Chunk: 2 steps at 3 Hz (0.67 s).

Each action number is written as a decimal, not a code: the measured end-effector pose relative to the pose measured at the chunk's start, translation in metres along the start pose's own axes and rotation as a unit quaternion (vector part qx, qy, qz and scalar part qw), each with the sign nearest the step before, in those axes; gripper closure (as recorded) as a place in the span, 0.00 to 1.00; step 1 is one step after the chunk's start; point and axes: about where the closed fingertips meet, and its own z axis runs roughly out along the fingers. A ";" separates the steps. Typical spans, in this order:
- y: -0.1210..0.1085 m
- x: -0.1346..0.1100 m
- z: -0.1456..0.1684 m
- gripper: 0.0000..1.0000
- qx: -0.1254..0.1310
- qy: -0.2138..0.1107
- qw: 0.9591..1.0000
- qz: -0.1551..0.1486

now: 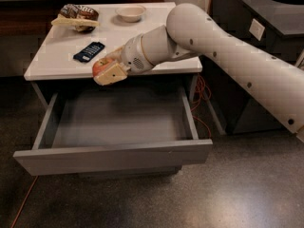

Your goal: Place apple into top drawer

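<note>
The hand [110,66] is clamped on the apple [100,65], tan fingers [113,73] pressed against its red skin, and it hangs right at the front edge of the white tabletop [57,63], a little left of the middle. The apple sits off the surface, held over that front edge, with the open top drawer [114,156] directly below. The drawer is pulled well out, its plain grey inside bare, its wide flat front nearest the camera. Just behind the hand, a dark flat snack bar lies on the tabletop near the front edge. Further back, a shallow white bowl [130,12] rests by the rear edge, and a wrapped snack packet [76,17] sits toward the back left corner. The thick white arm [213,46] reaches in from the right, crossing the front right corner.
</note>
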 end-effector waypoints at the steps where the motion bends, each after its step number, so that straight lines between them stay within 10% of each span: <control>1: 0.012 0.027 0.006 1.00 -0.011 0.006 1.000 0.007; 2: 0.030 0.069 0.017 1.00 -0.022 0.010 1.000 0.013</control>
